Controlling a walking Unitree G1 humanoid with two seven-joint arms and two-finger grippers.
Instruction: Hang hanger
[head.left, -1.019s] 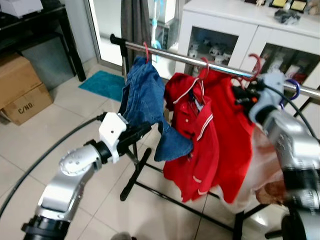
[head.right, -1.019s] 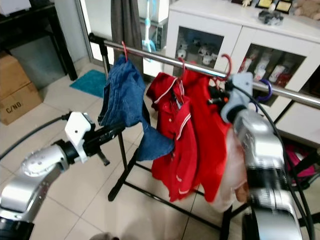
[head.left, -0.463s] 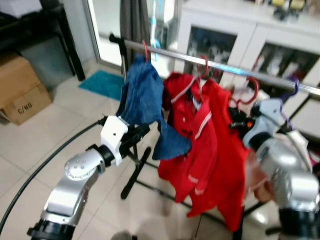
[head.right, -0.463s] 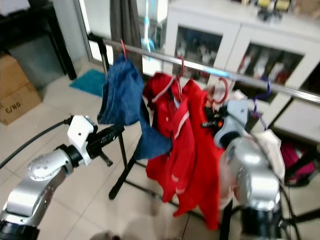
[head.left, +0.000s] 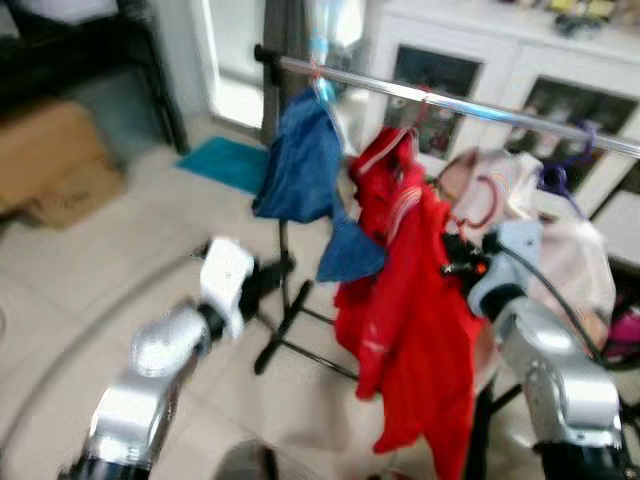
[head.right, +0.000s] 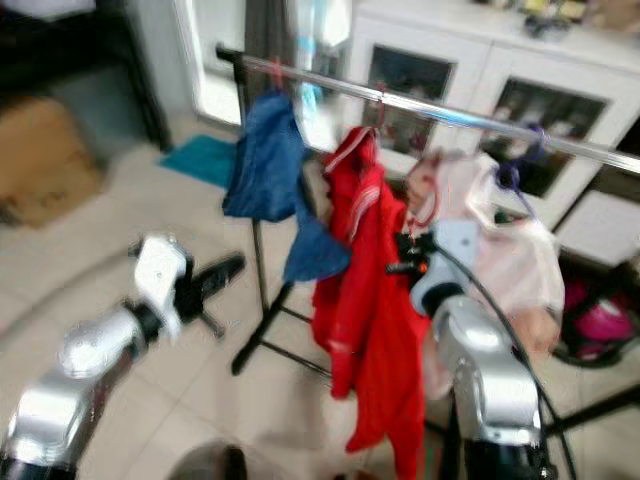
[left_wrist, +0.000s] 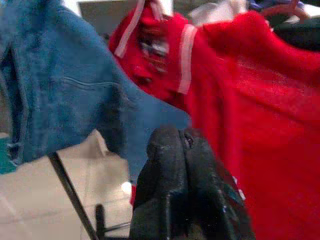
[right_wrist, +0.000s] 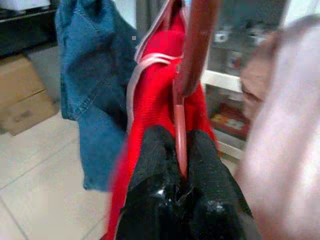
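Note:
A steel clothes rail (head.left: 450, 100) carries a blue denim garment (head.left: 300, 170), a red shirt (head.left: 385, 165) and a pale garment (head.left: 575, 260) on a purple hanger (head.left: 555, 178). Below the rail, my right gripper (head.left: 455, 262) is shut on the stem of a red hanger (right_wrist: 195, 45). A long red garment (head.left: 420, 330) hangs from that hanger. The hanger's hook (head.left: 487, 200) is off the rail, in front of the pale garment. My left gripper (left_wrist: 182, 145) is shut with nothing in it, low in front of the denim.
A white glass-door cabinet (head.left: 480, 50) stands behind the rail. The rack's black foot (head.left: 285, 340) rests on the tiled floor. A teal mat (head.left: 235, 163) and a cardboard box (head.left: 60, 160) lie to the left. The views are blurred.
My right gripper has come down and away from the rail with the red hanger and its garment. The camera has shifted, and the left arm has moved down a little.

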